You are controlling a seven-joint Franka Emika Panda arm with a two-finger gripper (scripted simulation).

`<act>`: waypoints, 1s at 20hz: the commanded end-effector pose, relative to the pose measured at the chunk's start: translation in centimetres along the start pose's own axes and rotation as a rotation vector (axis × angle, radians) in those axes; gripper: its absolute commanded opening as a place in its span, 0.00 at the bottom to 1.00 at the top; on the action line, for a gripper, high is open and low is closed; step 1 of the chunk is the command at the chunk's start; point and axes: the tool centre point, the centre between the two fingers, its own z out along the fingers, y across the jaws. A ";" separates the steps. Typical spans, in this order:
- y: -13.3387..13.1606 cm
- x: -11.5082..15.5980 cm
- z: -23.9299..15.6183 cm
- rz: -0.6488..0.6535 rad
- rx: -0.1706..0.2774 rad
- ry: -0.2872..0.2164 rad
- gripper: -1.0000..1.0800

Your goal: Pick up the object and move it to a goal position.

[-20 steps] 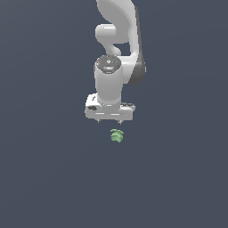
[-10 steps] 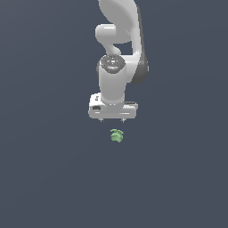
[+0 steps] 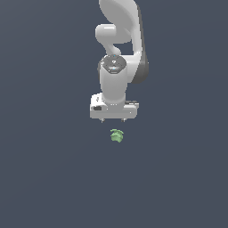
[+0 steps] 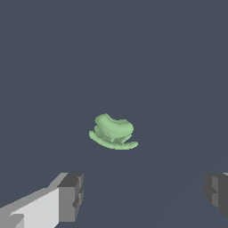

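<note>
One small light-green lumpy object [image 4: 112,132], flat brim beneath, untouched.

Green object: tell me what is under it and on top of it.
The green object lies on the bare dark floor. Nothing sits on it. The open gripper is apart from it. Its underside is hidden.

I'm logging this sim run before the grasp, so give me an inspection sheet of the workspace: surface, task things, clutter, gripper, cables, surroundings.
Surface: plain dark grey-blue floor, flat and unmarked.
Job's things: one small light-green lumpy object lying on the floor, free, nothing touching it. No goal marker seen.
Clutter: nothing seen.
Gripper: white gripper apart from the object; in the wrist view its dark fingertips stand wide apart, jaws open and empty.
Cables: nothing seen.
Surroundings: only the white arm rising behind the gripper; nothing else seen.
</note>
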 end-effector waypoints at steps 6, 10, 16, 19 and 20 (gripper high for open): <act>-0.1 0.1 0.5 -0.088 -0.002 0.000 0.96; -0.1 0.2 1.0 -0.166 -0.004 0.001 0.96; -0.3 0.4 1.9 -0.324 -0.007 0.002 0.96; -0.4 0.5 2.3 -0.410 -0.008 0.003 0.96; -0.5 0.5 2.5 -0.438 -0.008 0.003 0.96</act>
